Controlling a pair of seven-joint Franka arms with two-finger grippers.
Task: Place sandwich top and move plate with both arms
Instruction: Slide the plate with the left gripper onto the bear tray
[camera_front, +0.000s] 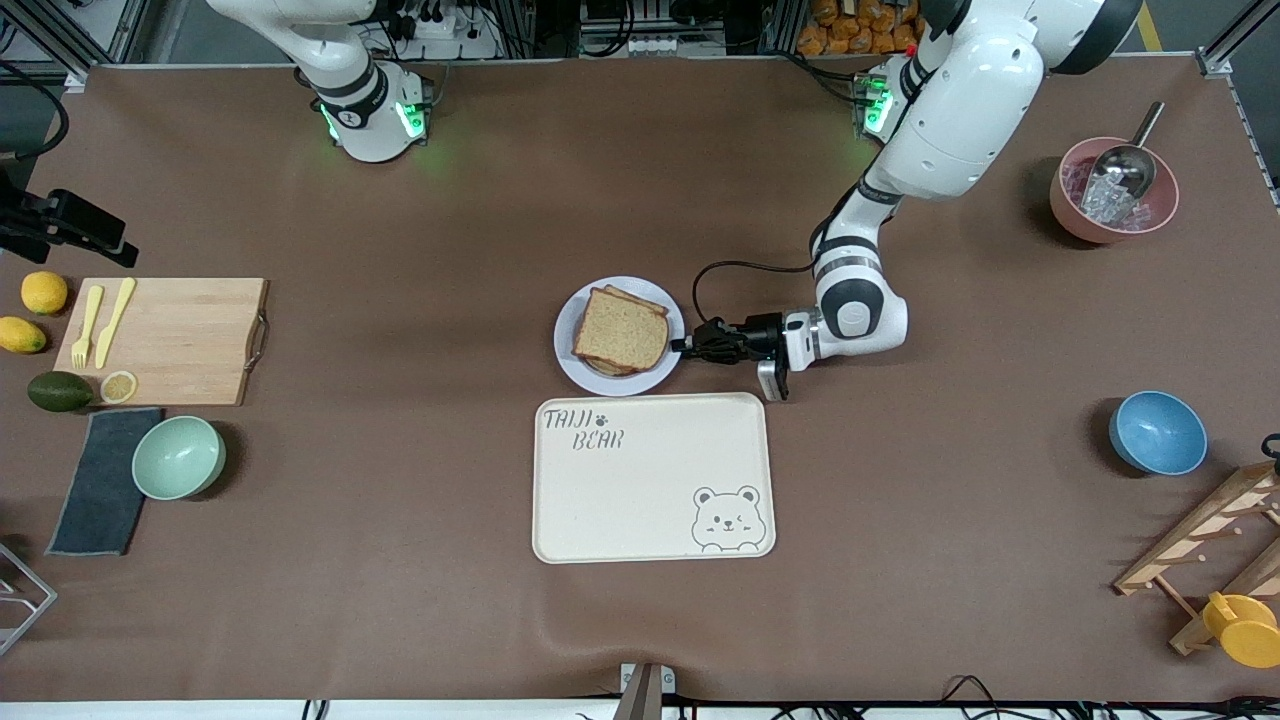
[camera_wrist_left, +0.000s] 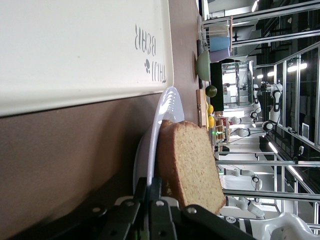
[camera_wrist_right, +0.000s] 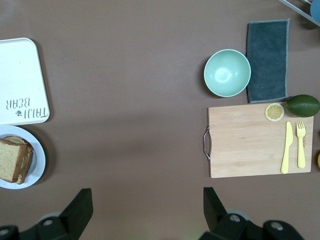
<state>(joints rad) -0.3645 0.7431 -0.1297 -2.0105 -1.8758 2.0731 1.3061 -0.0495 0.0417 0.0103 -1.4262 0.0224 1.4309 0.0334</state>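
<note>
The tan-brown bread slice (camera_front: 622, 329) tops the sandwich on the round pale lavender plate (camera_front: 570, 345) beside the cream bear tray (camera_front: 650, 480), the left tool (camera_front: 692, 345) clamped on its rim, apparently for moving, while the right tool (camera_wrist_right: 148, 210) waits high, agape, empty.

Left tool (camera_front: 688, 345) reaches low and level, fingers clamped together; right tool (camera_wrist_right: 147, 212) hangs high, fingers spread.

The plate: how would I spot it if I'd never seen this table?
Find the big cream tray with the bear drawing at the table's middle. Just farther from the front camera than it sits the plate, small, round and pale, with the sandwich top stacked on it. The bowls are deep and coloured; this is flat.
</note>
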